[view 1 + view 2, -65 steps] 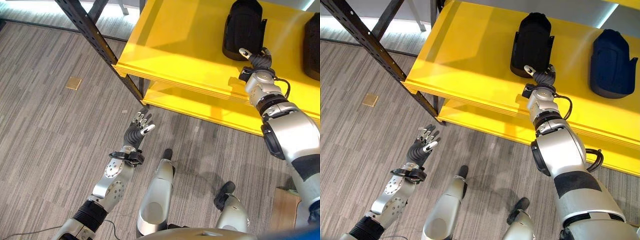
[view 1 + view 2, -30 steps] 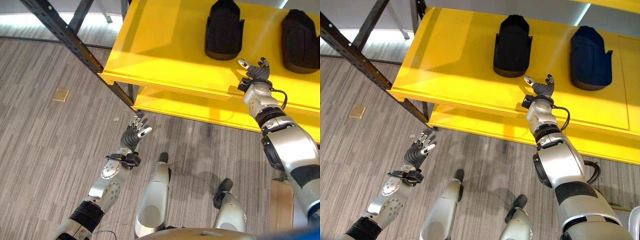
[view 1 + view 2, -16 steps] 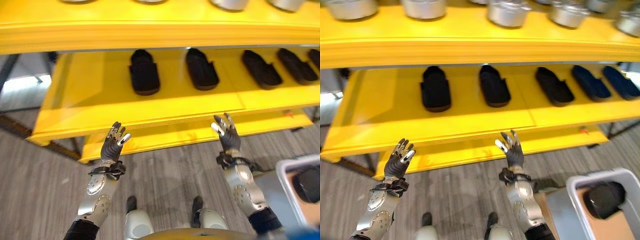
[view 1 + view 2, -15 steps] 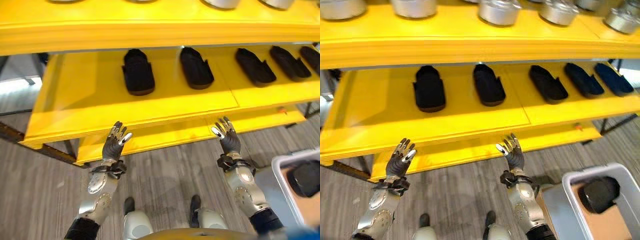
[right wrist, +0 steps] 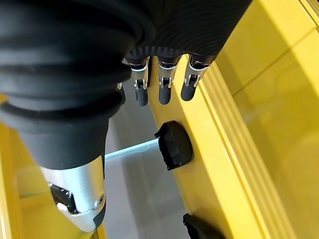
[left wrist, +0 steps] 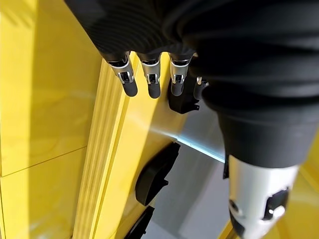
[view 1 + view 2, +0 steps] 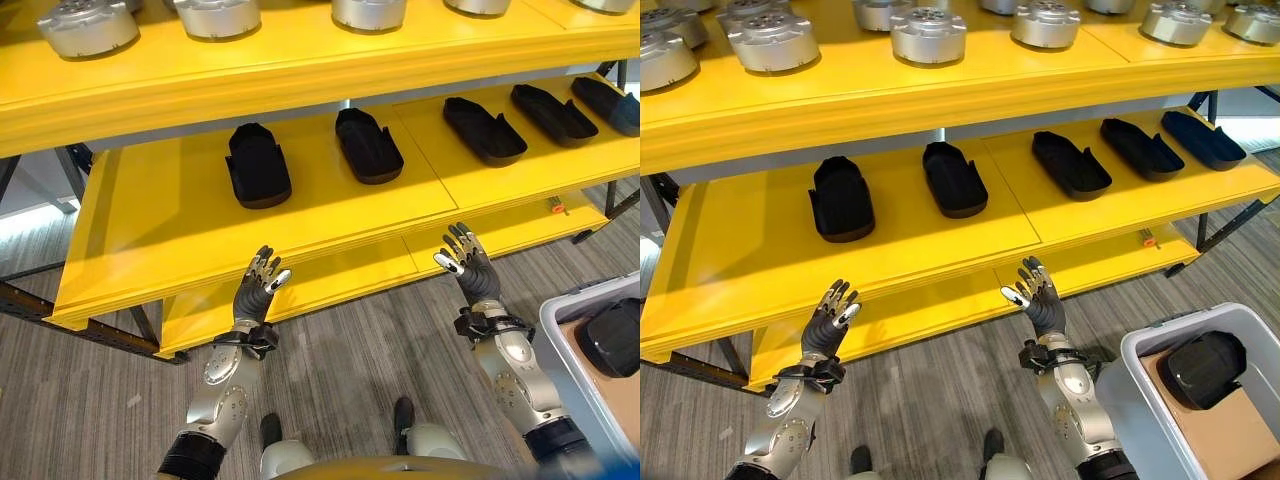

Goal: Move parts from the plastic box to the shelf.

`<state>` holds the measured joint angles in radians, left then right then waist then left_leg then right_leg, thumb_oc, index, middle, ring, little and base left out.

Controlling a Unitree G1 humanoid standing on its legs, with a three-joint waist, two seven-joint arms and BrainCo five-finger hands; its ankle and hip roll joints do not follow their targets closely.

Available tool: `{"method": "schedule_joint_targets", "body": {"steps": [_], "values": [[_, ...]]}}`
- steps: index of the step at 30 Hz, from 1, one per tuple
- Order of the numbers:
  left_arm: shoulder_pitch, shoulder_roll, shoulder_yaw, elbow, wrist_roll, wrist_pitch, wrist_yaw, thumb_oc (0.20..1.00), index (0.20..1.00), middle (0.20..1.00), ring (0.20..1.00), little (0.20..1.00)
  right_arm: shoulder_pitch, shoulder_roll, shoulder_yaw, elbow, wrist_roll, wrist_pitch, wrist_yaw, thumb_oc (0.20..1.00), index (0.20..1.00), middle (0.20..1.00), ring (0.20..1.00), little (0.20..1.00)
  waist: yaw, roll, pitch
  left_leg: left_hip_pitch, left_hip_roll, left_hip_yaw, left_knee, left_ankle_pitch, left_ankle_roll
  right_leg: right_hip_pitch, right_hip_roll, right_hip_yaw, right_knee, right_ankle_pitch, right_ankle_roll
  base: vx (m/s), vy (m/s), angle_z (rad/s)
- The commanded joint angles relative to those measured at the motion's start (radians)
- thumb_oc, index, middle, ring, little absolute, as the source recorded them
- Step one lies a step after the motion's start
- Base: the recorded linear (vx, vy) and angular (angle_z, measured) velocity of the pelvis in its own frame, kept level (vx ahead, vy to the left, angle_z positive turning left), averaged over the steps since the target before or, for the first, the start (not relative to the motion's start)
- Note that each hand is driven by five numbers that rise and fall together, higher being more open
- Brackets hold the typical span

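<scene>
Black moulded parts line the yellow shelf (image 7: 940, 250); one more part (image 7: 1200, 370) sits in the plastic box (image 7: 1140, 385) at your near right. Your left hand (image 7: 827, 320) and right hand (image 7: 1040, 298) hang empty, fingers spread, near the shelf edge, likely free to reach for it.

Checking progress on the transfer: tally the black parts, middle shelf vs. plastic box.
Black parts on the middle shelf: 5
Black part in the plastic box: 1
Total: 6
</scene>
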<state>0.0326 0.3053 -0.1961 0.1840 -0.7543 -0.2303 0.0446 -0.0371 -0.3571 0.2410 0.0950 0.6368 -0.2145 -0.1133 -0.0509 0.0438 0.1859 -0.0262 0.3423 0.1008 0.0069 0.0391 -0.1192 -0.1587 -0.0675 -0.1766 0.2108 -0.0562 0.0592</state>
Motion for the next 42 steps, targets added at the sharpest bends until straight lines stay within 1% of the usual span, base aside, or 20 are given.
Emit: {"method": "schedule_joint_targets", "body": {"steps": [1,2,3,5,7,8,11,12,13,17,19,24,32,34,35,36,37,38,40,42], "values": [[-0.041,0.020,0.012,-0.022,0.013,-0.063,-0.012,1.000,1.000,1.000,1.000,1.000,-0.016,-0.027,-0.055,-0.125,-0.076,-0.063,0.007,1.000,1.000,1.000,1.000,1.000,-0.004,-0.013,0.024,-0.084,0.085,-0.039,-0.036,0.269,-0.051,0.062,0.019,0.039,0.065,-0.132,-0.028,-0.09,-0.194,-0.03],[-0.043,0.018,0.007,-0.025,0.014,-0.066,-0.013,1.000,1.000,1.000,1.000,1.000,-0.008,-0.037,-0.068,-0.125,-0.095,-0.070,-0.002,1.000,1.000,1.000,1.000,1.000,-0.004,-0.014,0.033,-0.106,0.077,-0.044,-0.025,0.306,-0.044,0.070,0.023,0.025,0.048,-0.123,-0.039,-0.09,-0.233,0.09],[-0.046,0.013,0.005,-0.027,0.017,-0.069,-0.019,1.000,1.000,1.000,1.000,1.000,0.007,-0.044,-0.083,-0.137,-0.106,-0.077,-0.003,1.000,1.000,1.000,1.000,1.000,-0.007,-0.023,0.041,-0.133,0.053,-0.040,0.014,0.309,-0.034,0.085,0.016,0.016,0.009,-0.106,-0.046,-0.06,-0.211,0.38],[-0.034,0.008,0.012,-0.035,0.017,-0.068,-0.018,1.000,1.000,1.000,1.000,1.000,0.002,-0.042,-0.077,-0.124,-0.123,-0.070,-0.010,1.000,1.000,1.000,1.000,1.000,0.003,-0.037,0.042,-0.132,-0.013,-0.083,0.040,0.243,-0.014,0.102,0.005,0.029,-0.048,-0.080,-0.038,0.01,-0.108,0.59],[-0.018,-0.008,0.034,-0.046,0.020,-0.074,-0.008,1.000,1.000,1.000,1.000,1.000,-0.025,-0.033,-0.064,-0.124,-0.150,-0.068,-0.011,1.000,1.000,1.000,1.000,1.000,0.027,-0.052,0.034,-0.149,-0.147,-0.194,0.044,0.121,0.020,0.125,-0.006,0.061,-0.129,-0.041,-0.025,0.07,-0.024,0.05],[0.000,-0.024,0.053,-0.066,0.031,-0.081,0.000,1.000,1.000,1.000,1.000,1.000,-0.070,-0.012,-0.028,-0.098,-0.139,-0.062,0.005,1.000,1.000,1.000,1.000,1.000,0.058,-0.062,0.014,-0.169,-0.298,-0.349,0.009,0.076,0.036,0.126,0.010,0.112,-0.204,0.011,-0.017,0.08,0.024,-0.37],[-0.004,-0.029,0.053,-0.073,0.036,-0.088,-0.001,1.000,1.000,1.000,1.000,1.000,-0.106,0.000,-0.002,-0.079,-0.123,-0.058,0.017,1.000,1.000,1.000,1.000,1.000,0.075,-0.064,0.015,-0.200,-0.416,-0.438,-0.005,0.080,0.064,0.106,0.041,0.160,-0.224,0.035,-0.012,0.02,0.053,-1.11],[-0.005,-0.029,0.053,-0.073,0.036,-0.088,-0.001,1.000,1.000,1.000,1.000,1.000,-0.106,0.001,-0.002,-0.078,-0.123,-0.058,0.017,1.000,1.000,1.000,1.000,1.000,0.076,-0.065,0.015,-0.200,-0.417,-0.436,-0.004,0.079,0.065,0.105,0.040,0.161,-0.224,0.034,-0.012,-0.02,0.176,-1.34],[-0.007,-0.038,0.047,-0.077,0.024,-0.097,-0.004,1.000,1.000,1.000,1.000,1.000,-0.127,0.017,0.017,-0.087,-0.111,-0.056,0.028,1.000,1.000,1.000,1.000,1.000,0.076,-0.066,0.024,-0.200,-0.421,-0.418,0.004,0.061,0.086,0.083,0.062,0.227,-0.227,0.044,-0.009,-0.01,0.145,-1.04],[-0.029,-0.036,0.042,-0.063,0.023,-0.102,0.007,1.000,1.000,1.000,1.000,1.000,-0.146,0.039,0.033,-0.089,-0.115,-0.052,0.018,1.000,1.000,1.000,1.000,1.000,0.075,-0.077,0.024,-0.191,-0.416,-0.390,-0.001,0.048,0.100,0.072,0.057,0.268,-0.221,0.048,-0.006,0.02,0.209,-1.16],[-0.035,-0.028,0.040,-0.051,0.029,-0.105,0.016,1.000,1.000,1.000,1.000,1.000,-0.152,0.057,0.052,-0.088,-0.118,-0.043,0.018,1.000,1.000,1.000,1.000,1.000,0.078,-0.092,0.029,-0.169,-0.401,-0.329,-0.008,0.029,0.127,0.064,0.050,0.310,-0.202,0.056,0.008,0.03,0.185,-0.89],[-0.061,-0.021,0.035,-0.038,0.033,-0.110,0.038,1.000,1.000,1.000,1.000,1.000,-0.162,0.085,0.081,-0.073,-0.114,-0.028,0.010,1.000,1.000,1.000,1.000,1.000,0.073,-0.105,0.036,-0.146,-0.394,-0.246,-0.012,0.004,0.153,0.041,0.039,0.363,-0.193,0.083,0.038,-0.02,0.164,-0.68],[-0.096,-0.005,0.021,-0.023,0.048,-0.108,0.053,1.000,1.000,1.000,1.000,1.000,-0.152,0.099,0.092,-0.075,-0.118,-0.025,0.005,1.000,1.000,1.000,1.000,1.000,0.032,-0.106,0.071,-0.117,-0.401,-0.146,0.017,-0.050,0.186,-0.019,0.042,0.417,-0.101,0.102,0.083,-0.01,0.161,-0.42],[-0.096,0.002,0.025,-0.031,0.052,-0.109,0.054,1.000,1.000,1.000,1.000,1.000,-0.155,0.102,0.098,-0.082,-0.134,-0.023,0.007,1.000,1.000,1.000,1.000,1.000,0.033,-0.102,0.085,-0.104,-0.392,-0.106,0.022,-0.068,0.190,-0.054,0.024,0.347,-0.055,0.113,0.098,-0.01,0.123,-0.65],[-0.096,0.002,0.025,-0.031,0.052,-0.109,0.054,1.000,1.000,1.000,1.000,1.000,-0.155,0.102,0.099,-0.082,-0.134,-0.023,0.007,1.000,1.000,1.000,1.000,1.000,0.034,-0.102,0.085,-0.103,-0.392,-0.106,0.022,-0.069,0.190,-0.054,0.024,0.347,-0.054,0.112,0.098,0.00,0.072,-1.07],[-0.094,0.005,0.029,-0.041,0.051,-0.109,0.060,1.000,1.000,1.000,1.000,1.000,-0.163,0.106,0.103,-0.085,-0.147,-0.025,0.000,1.000,1.000,1.000,1.000,1.000,0.037,-0.101,0.096,-0.087,-0.386,-0.076,0.022,-0.078,0.190,-0.064,-0.009,0.279,-0.048,0.138,0.110,0.00,0.101,-1.05],[-0.078,0.009,0.049,-0.063,0.037,-0.114,0.073,1.000,1.000,1.000,1.000,1.000,-0.178,0.120,0.120,-0.082,-0.153,-0.029,-0.002,1.000,1.000,1.000,1.000,1.000,0.062,-0.088,0.112,-0.054,-0.360,-0.021,0.024,-0.100,0.186,-0.054,-0.112,0.085,-0.056,0.160,0.092,0.00,0.126,-1.39],[-0.069,0.010,0.061,-0.067,0.034,-0.112,0.075,1.000,1.000,1.000,1.000,1.000,-0.184,0.123,0.129,-0.080,-0.162,-0.023,0.000,1.000,1.000,1.000,1.000,1.000,0.066,-0.088,0.116,-0.039,-0.350,0.013,0.023,-0.110,0.184,-0.055,-0.152,0.017,-0.068,0.183,0.091,0.00,0.098,-1.43],[-0.058,0.010,0.076,-0.066,0.027,-0.107,0.069,1.000,1.000,1.000,1.000,1.000,-0.197,0.116,0.135,-0.082,-0.171,-0.015,0.011,1.000,1.000,1.000,1.000,1.000,0.069,-0.092,0.118,-0.023,-0.330,0.070,0.025,-0.123,0.177,-0.061,-0.195,-0.048,-0.112,0.215,0.102,0.00,0.026,-1.60],[-0.051,0.009,0.080,-0.067,0.022,-0.106,0.067,1.000,1.000,1.000,1.000,1.000,-0.200,0.113,0.137,-0.081,-0.166,-0.014,0.015,1.000,1.000,1.000,1.000,1.000,0.070,-0.098,0.119,-0.016,-0.330,0.086,0.025,-0.126,0.177,-0.067,-0.198,-0.048,-0.129,0.237,0.108,0.04,-0.011,-1.30]]}}
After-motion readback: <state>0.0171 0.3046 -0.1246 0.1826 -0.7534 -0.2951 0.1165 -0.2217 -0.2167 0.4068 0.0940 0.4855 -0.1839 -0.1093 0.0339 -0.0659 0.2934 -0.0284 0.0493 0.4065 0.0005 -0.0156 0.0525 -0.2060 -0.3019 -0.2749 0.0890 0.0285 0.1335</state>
